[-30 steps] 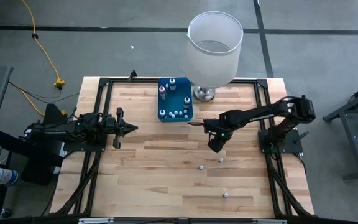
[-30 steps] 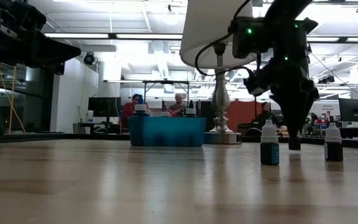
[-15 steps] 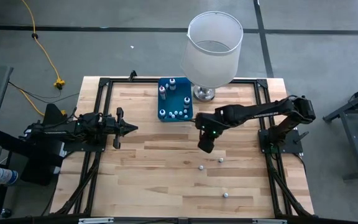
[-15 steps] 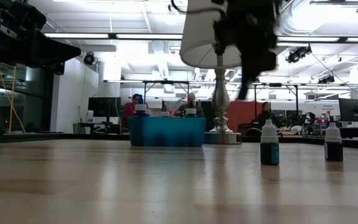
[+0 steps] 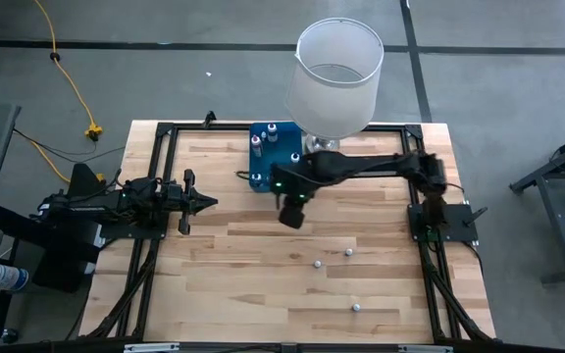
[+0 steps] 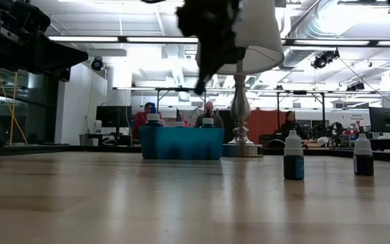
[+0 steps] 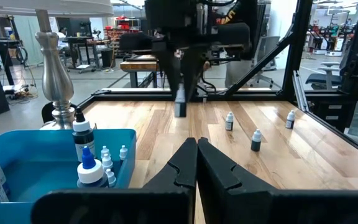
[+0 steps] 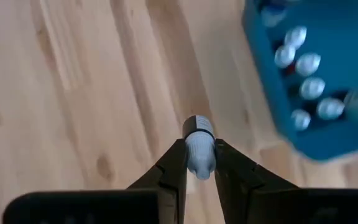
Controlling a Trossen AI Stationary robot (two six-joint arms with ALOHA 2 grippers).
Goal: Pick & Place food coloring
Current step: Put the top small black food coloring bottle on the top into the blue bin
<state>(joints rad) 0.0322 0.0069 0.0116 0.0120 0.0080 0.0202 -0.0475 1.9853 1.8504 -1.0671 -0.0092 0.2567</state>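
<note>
My right gripper (image 5: 290, 212) hangs high over the table's middle, just near of the blue tray (image 5: 276, 157), shut on one small food coloring bottle (image 8: 198, 144) with a white cap. In the left wrist view that bottle (image 7: 180, 109) shows below the dark fingers. Three more bottles (image 5: 316, 264) (image 5: 348, 252) (image 5: 356, 307) stand upright on the wood toward the near right. Several bottles (image 7: 83, 142) stand in the tray. My left gripper (image 5: 209, 202) waits shut at the table's left, pointing level. My right gripper pinches the bottle at its white cap end (image 8: 199, 160) between its two fingers. The fingers come from above, slanting down. The bottle hangs below them, its body (image 8: 197, 126) pointing at the table, lifted clear of the wood.
A tall lamp with a white shade (image 5: 336, 74) and a metal base (image 5: 323, 147) stands right beside the tray, at the far edge. A black frame runs round the tabletop (image 5: 263, 284), which shows bare wood on its near left. People sit in the room beyond.
My right gripper has risen from close to the tabletop and travelled toward the table's left and far edge, up to the blue tray, rolling its wrist on the way. The bottle has gone with it, lifted clear. The three standing bottles have kept their places.
</note>
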